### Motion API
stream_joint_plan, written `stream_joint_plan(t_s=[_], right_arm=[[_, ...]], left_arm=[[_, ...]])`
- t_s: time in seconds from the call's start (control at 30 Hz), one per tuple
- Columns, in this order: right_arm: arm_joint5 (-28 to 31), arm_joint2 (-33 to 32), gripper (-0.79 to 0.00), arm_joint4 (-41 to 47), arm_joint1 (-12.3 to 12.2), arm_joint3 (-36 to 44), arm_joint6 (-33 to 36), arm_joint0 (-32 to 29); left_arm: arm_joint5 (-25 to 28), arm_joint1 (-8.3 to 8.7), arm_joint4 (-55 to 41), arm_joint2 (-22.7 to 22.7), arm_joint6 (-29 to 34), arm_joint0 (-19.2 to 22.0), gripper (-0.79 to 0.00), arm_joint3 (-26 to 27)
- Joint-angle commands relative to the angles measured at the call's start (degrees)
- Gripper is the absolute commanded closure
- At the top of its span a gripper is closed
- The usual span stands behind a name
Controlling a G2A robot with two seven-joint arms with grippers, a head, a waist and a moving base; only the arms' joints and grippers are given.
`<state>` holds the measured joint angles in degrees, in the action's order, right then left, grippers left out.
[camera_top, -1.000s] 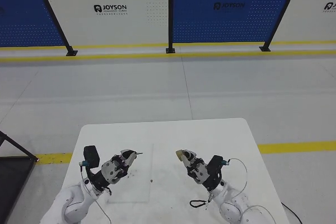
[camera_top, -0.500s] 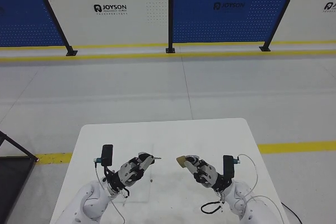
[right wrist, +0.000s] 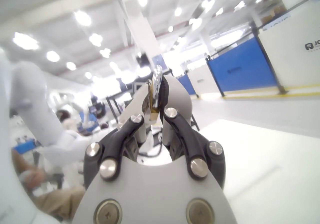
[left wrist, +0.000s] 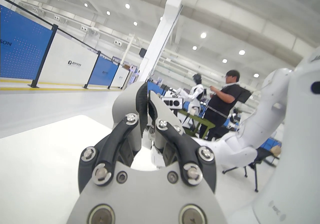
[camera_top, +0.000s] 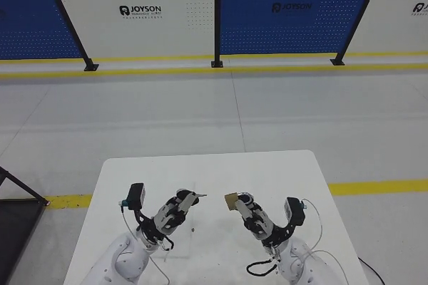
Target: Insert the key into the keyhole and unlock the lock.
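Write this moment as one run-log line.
left gripper: shut on key | right gripper: shut on lock | key, lock apart | not inserted

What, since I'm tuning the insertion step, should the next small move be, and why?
Probably ease the left hand toward the right hand so the key tip nears the lock. In the top view the key points at the lock across a gap, both held above the table; the keyhole cannot be made out.

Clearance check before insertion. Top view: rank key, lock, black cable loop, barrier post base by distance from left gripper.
1. key, in the left gripper itself.
2. lock, in the right gripper, across the gap.
3. black cable loop, beside the right arm.
4. barrier post base, far beyond the table.
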<state>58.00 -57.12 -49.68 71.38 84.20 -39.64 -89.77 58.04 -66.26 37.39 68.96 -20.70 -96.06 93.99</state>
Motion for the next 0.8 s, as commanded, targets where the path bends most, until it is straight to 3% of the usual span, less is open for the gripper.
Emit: stream_joint_plan(t_s=[0.0, 0.1, 0.33, 0.77], right_arm=[[0.0, 2.4, 0.0, 2.9, 0.0, -1.2, -2.6, 1.0], [0.0, 4.0, 0.0, 4.0, 0.2, -2.9, -6.3, 2.3], [0.0, 5.0, 0.0, 7.7, 1.0, -4.0, -6.6, 3.1], [0.0, 5.0, 0.0, 7.7, 1.0, -4.0, -6.6, 3.1]], left_arm=[[0.0, -0.4, -0.3, -3.3, -4.5, 1.3, 0.0, -1.4], [0.0, -1.01, 3.5, -6.3, -11.4, 3.2, 0.0, -4.3], [0.0, -2.43, 12.8, -12.9, -25.6, 7.0, 0.0, -10.9], [-0.2, -4.84, 13.8, -16.3, -25.7, 10.6, 0.0, -14.6]])
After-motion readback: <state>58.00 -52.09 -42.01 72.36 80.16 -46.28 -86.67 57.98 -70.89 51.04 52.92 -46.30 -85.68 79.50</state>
